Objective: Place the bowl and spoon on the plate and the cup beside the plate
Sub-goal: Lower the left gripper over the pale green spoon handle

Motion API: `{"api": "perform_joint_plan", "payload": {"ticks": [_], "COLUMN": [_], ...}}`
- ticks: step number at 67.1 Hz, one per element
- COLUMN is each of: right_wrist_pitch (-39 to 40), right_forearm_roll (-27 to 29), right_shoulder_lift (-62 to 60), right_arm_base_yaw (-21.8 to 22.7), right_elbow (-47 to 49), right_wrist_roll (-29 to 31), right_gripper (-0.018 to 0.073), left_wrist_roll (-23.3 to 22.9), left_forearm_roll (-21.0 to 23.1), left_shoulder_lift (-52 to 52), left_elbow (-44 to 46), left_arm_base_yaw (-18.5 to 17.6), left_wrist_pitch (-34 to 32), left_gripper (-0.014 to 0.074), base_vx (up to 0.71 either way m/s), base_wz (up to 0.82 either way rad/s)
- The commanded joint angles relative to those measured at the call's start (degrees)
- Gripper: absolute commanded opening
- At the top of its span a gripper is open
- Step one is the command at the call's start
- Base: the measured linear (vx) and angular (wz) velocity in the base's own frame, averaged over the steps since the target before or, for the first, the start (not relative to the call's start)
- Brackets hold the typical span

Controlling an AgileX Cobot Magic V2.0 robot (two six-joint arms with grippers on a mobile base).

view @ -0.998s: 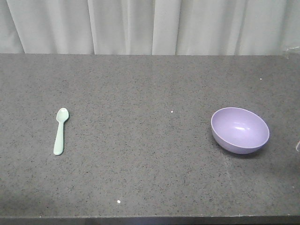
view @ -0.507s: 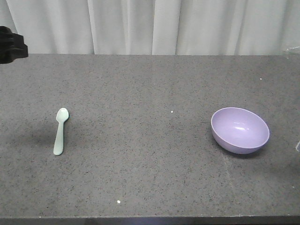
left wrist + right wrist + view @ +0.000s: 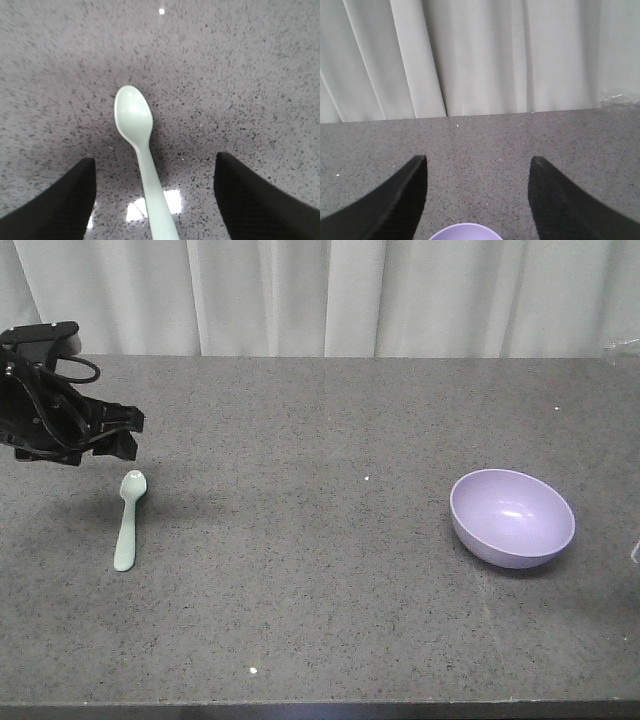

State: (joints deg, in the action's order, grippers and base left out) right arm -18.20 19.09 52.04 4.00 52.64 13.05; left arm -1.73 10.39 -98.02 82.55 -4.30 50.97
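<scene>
The pale mint-green spoon (image 3: 128, 522) lies flat at the left of the dark speckled counter, scoop toward the curtain. My left gripper (image 3: 129, 432) hovers just behind and above that scoop. In the left wrist view it (image 3: 155, 159) is open, and the spoon's (image 3: 142, 150) handle runs between its two black fingers without touching them. At the right stands the lilac bowl (image 3: 512, 517), upright and empty. Open and holding nothing, my right gripper (image 3: 478, 158) is high above the counter, well clear of the bowl. The plate and the cup are out of view.
A pale curtain (image 3: 330, 295) hangs behind the counter's far edge. Crinkled clear plastic (image 3: 620, 97) sits at the far right by the curtain. The counter's front edge (image 3: 320, 704) runs along the bottom.
My left arm has come in from the left edge, moving right and down until its gripper hangs over the spoon's scoop. Spoon and bowl have not moved.
</scene>
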Motion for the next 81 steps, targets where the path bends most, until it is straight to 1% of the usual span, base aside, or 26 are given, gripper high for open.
{"api": "perform_joint_plan", "payload": {"ticks": [1, 34, 54, 58, 63, 69, 81], "right_wrist_pitch": [3.2, 3.0, 2.9, 2.9, 2.9, 2.9, 2.9], "right_forearm_roll": [0.0, 0.0, 0.0, 0.0, -0.1, 0.0, 0.0], "right_shoulder_lift": [-0.3, -0.3, -0.3, -0.3, -0.3, -0.3, -0.3], "right_arm_base_yaw": [0.4, 0.4, 0.4, 0.4, 0.4, 0.4, 0.4], "right_elbow": [2.0, 2.0, 2.0, 2.0, 2.0, 2.0, 2.0], "right_wrist_roll": [0.7, 0.7, 0.7, 0.7, 0.7, 0.7, 0.7], "right_gripper": [0.044, 0.044, 0.044, 0.044, 0.044, 0.044, 0.044], "left_wrist_roll": [0.6, 0.6, 0.5, 0.5, 1.1, 3.0, 2.9], "left_forearm_roll": [1.8, 1.4, 1.9, 2.0, 1.8, 1.9, 1.9], "left_shoulder_lift": [0.8, -5.1, -5.1, -5.1, -5.1, -5.1, -5.2], "left_elbow": [2.1, 2.1, 2.1, 2.1, 2.1, 2.1, 2.1], "left_arm_base_yaw": [0.0, -0.1, -0.1, -0.1, -0.1, -0.1, -0.1], "left_wrist_pitch": [-0.9, 4.0, 3.4, 4.1, 4.5, 5.0, 5.7], "left_gripper": [0.0481, 0.0481, 0.0481, 0.0481, 0.0481, 0.0481, 0.0481], "base_vx": [0.0, 0.0, 0.0, 0.0, 0.0, 0.0, 0.0], "base_wz": [0.0, 0.0, 0.0, 0.0, 0.0, 0.0, 0.0]}}
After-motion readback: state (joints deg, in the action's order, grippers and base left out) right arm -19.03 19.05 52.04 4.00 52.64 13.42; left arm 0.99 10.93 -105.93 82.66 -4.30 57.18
